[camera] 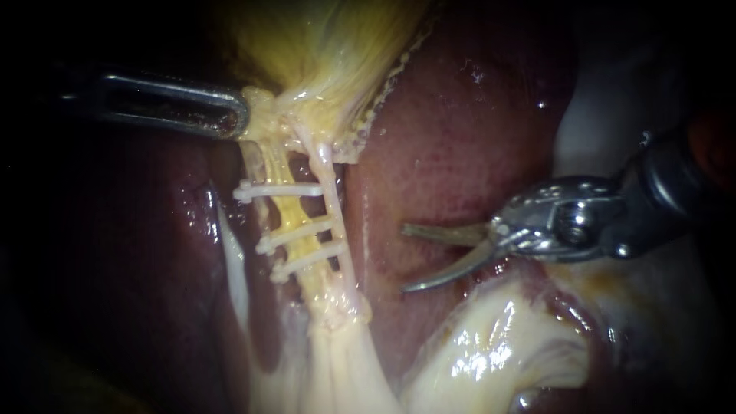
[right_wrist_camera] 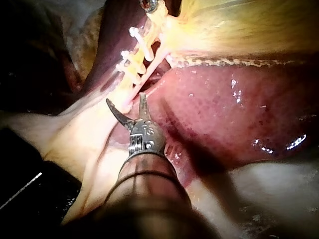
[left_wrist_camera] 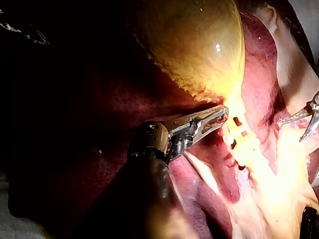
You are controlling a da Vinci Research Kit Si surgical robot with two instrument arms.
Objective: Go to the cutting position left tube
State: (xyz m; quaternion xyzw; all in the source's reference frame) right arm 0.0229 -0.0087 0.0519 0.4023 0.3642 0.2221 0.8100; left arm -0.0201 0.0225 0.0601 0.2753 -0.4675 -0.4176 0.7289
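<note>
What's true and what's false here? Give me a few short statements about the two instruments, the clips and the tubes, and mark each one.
1. The right instrument has its curved jaws open. True.
2. The right instrument's jaws are closed around the clipped tubes. False: they hold nothing and lie apart from the tubes, over the liver.
3. Three white clips sit across the tubes. True.
4. In the endoscope view, the left instrument meets the tissue below the lowest clip. False: its tip is at the neck of the gallbladder, above the top clip.
</note>
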